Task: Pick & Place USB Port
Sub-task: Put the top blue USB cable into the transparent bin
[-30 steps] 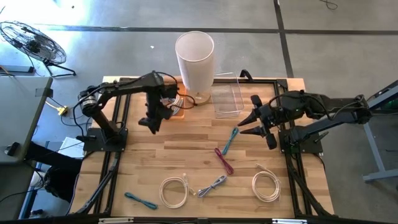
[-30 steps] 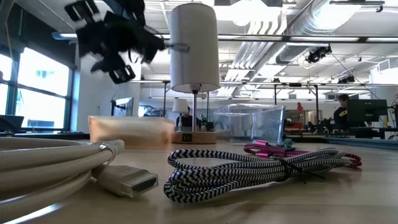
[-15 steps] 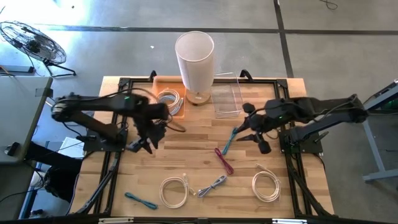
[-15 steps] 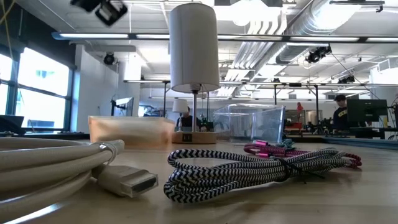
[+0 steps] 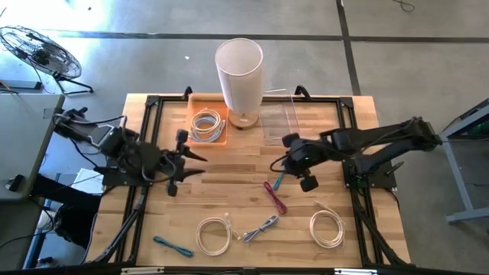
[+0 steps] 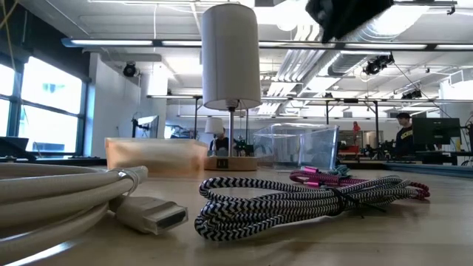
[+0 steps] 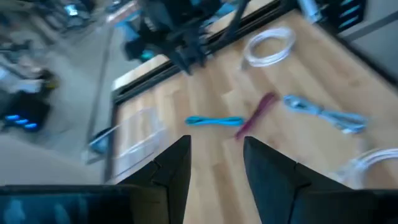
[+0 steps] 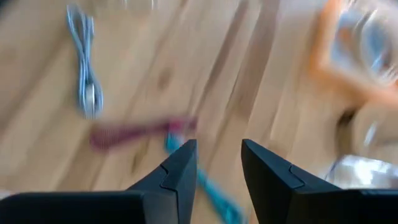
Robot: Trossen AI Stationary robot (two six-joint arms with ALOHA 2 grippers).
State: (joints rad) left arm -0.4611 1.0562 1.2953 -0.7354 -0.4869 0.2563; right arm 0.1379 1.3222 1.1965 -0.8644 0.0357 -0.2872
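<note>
Wood table, teal cable lying diagonal, both grippers' jaws spread, empty.

Orange tray; white lamp; teal cable; magenta cable; black-white braided cable.

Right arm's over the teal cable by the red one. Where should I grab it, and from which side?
Probably mid-length on the teal cable, coming straight down with the right gripper, fingers across it. It lies flat as a thin bundle, its lower end touching the red cable.
</note>
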